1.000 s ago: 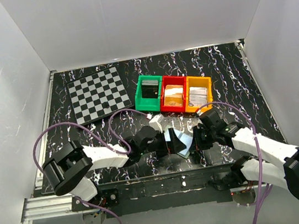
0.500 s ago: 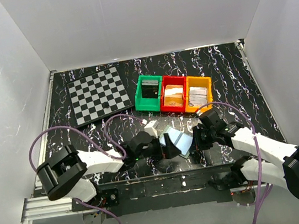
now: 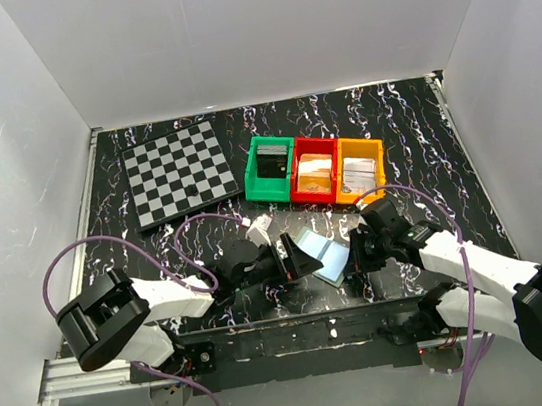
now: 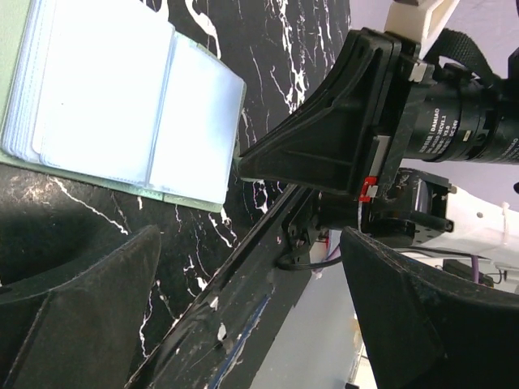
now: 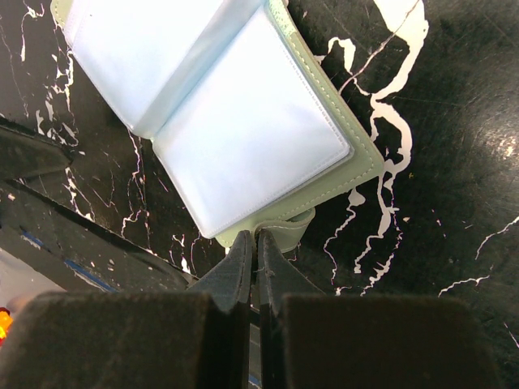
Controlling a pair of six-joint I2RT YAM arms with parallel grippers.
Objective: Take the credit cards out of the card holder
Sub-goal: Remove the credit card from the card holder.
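Two grippers crowd one small target, and the risks start nearest the arm bases. The card holder (image 5: 243, 138) lies spread open, pale-blue sleeves up, just inside the table's front rail (image 4: 235, 300). A drag toward the bases could tip it over that edge.

On the holder's right side the right gripper (image 5: 258, 243) is clenched w/ its tips on the snap tab (image 5: 282, 227). It looks like a nip on the tab's end only, so a thin hold. A pull from the other side could slip it free & the holder would skid.

On the holder's left side the left gripper (image 3: 288, 263) is spread wide, holding nothing.

I can't tell the credit cards from the sleeves here; prob. inside. Main risk is pinching a whole sleeve leaf rather than a card edge, which would lift the holder too. Both wrists sit close across the holder, so a knock is poss.

Beyond the holder are the green bin (image 3: 252, 177), red bin (image 3: 313, 197) & orange bin (image 3: 363, 193). Further beyond & left is the chessboard (image 3: 178, 171). A flicked card could land among them.
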